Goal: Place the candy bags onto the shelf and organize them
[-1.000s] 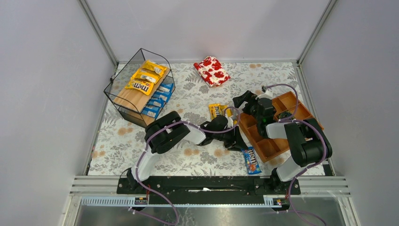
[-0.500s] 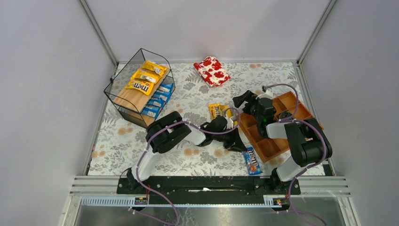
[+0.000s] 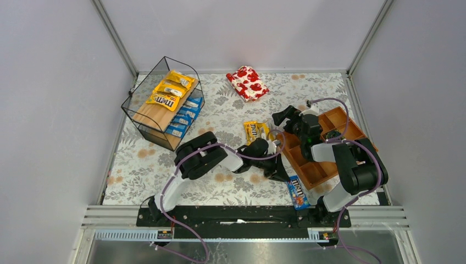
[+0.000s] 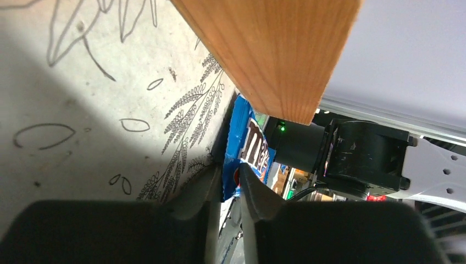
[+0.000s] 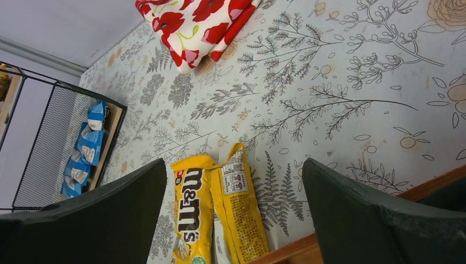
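Note:
A blue candy bag (image 3: 297,192) lies by the near corner of the orange-brown tray (image 3: 319,148). My left gripper (image 3: 283,175) is low on the table, with its jaws closed on that bag's edge (image 4: 253,146); the fingertips (image 4: 211,179) pinch it. Two yellow candy bags (image 3: 255,131) lie side by side at the tray's left edge. My right gripper (image 3: 283,118) hovers over them, wide open and empty; they also show in the right wrist view (image 5: 211,214). The black wire shelf (image 3: 144,124) holds yellow bags (image 3: 171,88) on the top board and blue bags (image 3: 184,116) on the lower board.
A red-and-white floral pouch (image 3: 248,82) lies at the back middle and shows in the right wrist view (image 5: 192,22). The wooden tray wall (image 4: 275,49) stands right beside my left gripper. The right arm's base (image 4: 362,157) is just right of the blue bag.
My left gripper has slid right and toward the near edge, and the blue bag has shifted with it along the tray's corner. The right arm has not moved.

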